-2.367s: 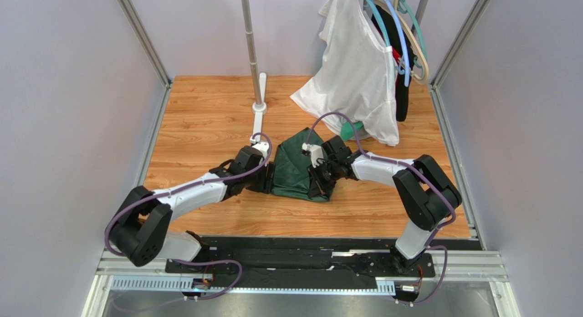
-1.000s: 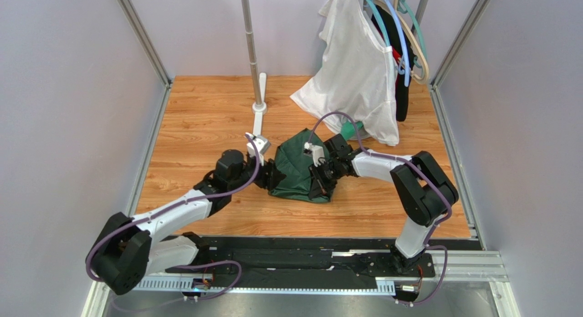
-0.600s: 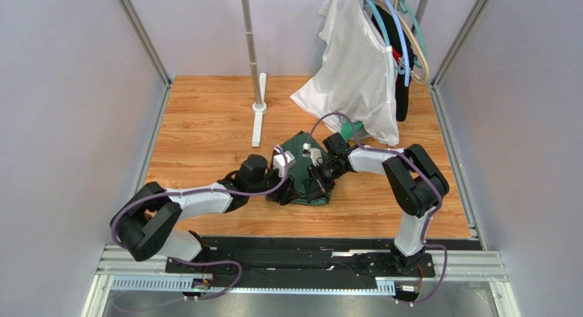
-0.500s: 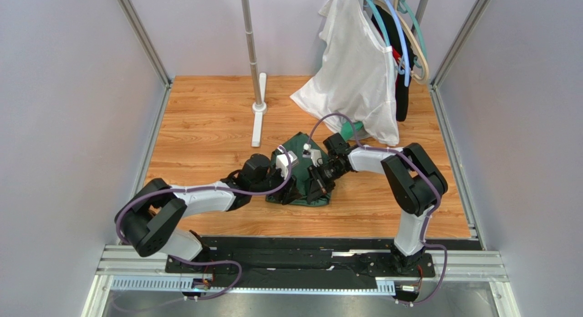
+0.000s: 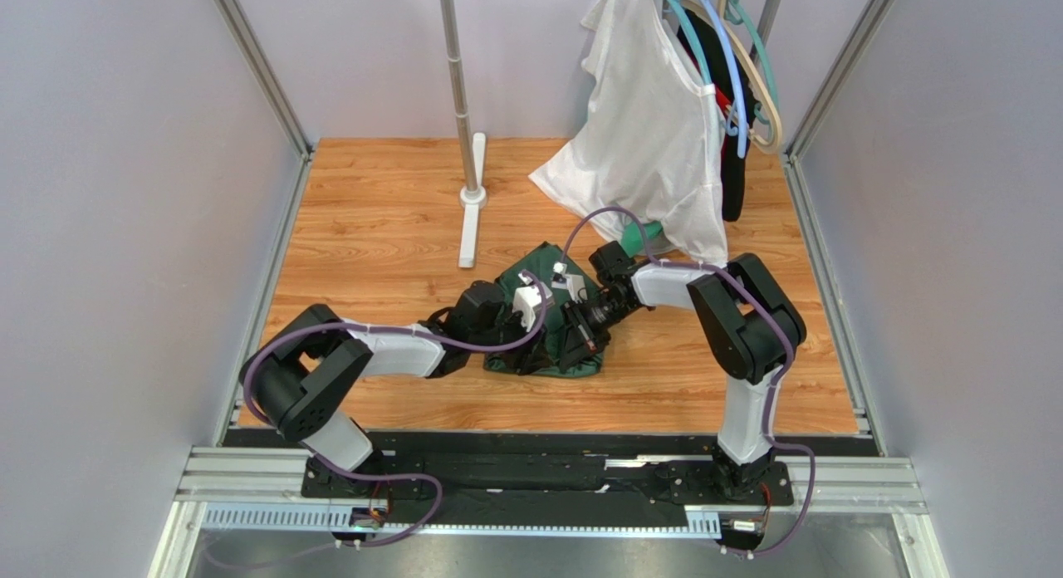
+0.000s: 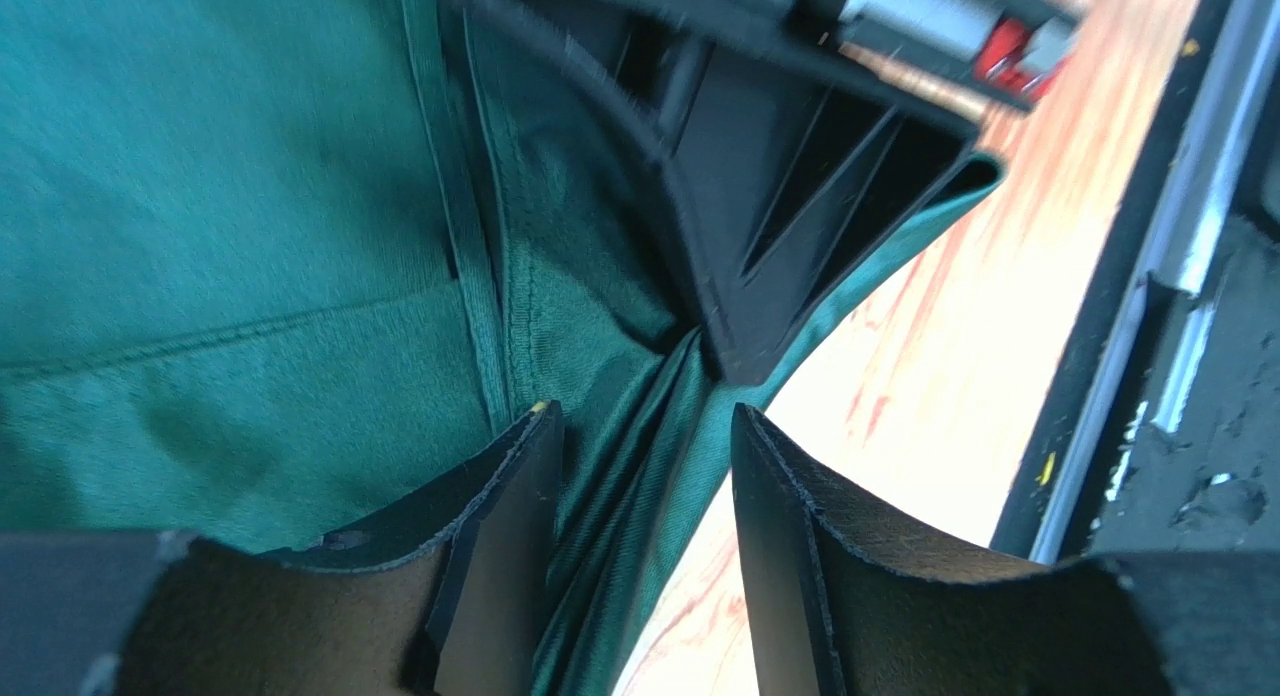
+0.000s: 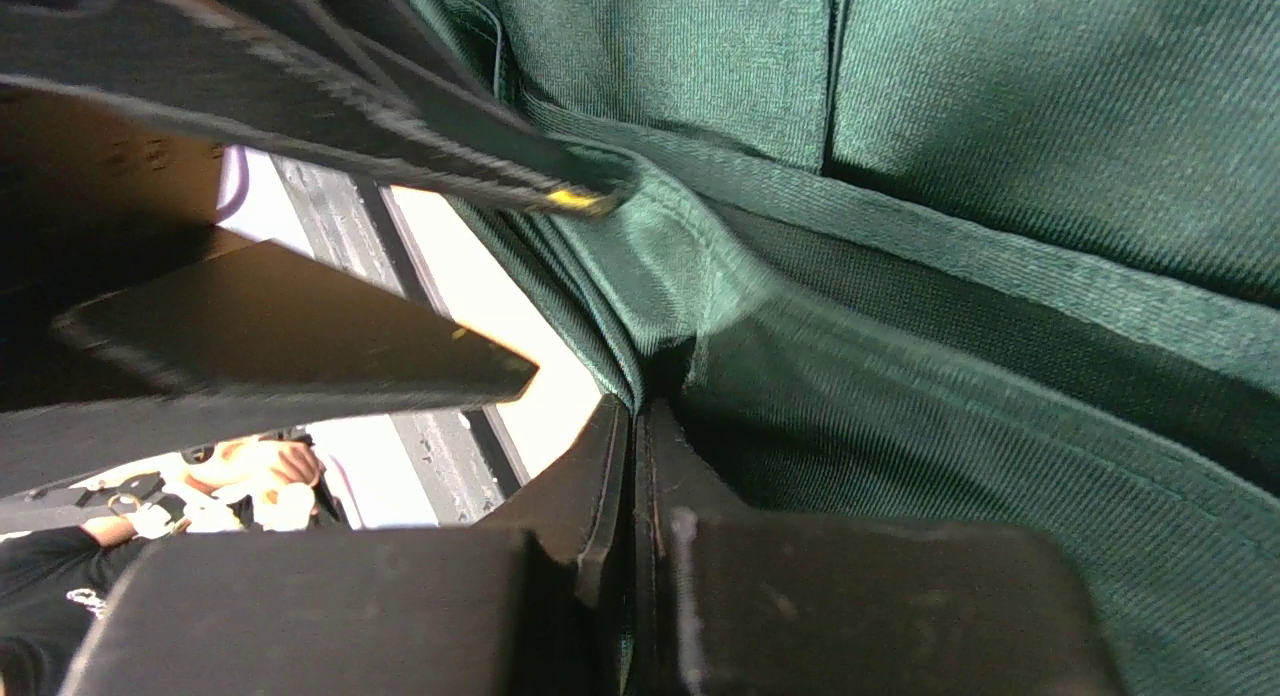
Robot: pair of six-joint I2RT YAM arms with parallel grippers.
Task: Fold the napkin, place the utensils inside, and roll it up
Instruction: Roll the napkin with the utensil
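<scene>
1. The left fingers point(image 6: 489, 569) stand a narrow gap apart, straddling bunched hems of the napkin point(image 5: 539, 264) without pinching them. The right fingers point(image 7: 598, 471) are pressed together on a fold of the same cloth.
2. The napkin lies mostly flat, in folded layers, on the wooden surface point(image 5: 374, 217), mid-width and nearer the near edge than the far one, with both arms meeting over it.
3. The biggest risk is a clash. The two sets of fingers sit almost touching in both wrist views, so a careless closing or pull could lock them together.
4. Next, the left fingers may catch several layers at once, since many hems crowd the gap. Spreading would then drag the napkin instead of opening it.
5. A lesser risk is the right pinch slipping, as it holds only a thin edge.
6. No utensils show, so they may be buried or absent; I cannot tell.
7. The napkin's long axis runs near to far, broad at the near end and tapering to a point at the far end.
</scene>
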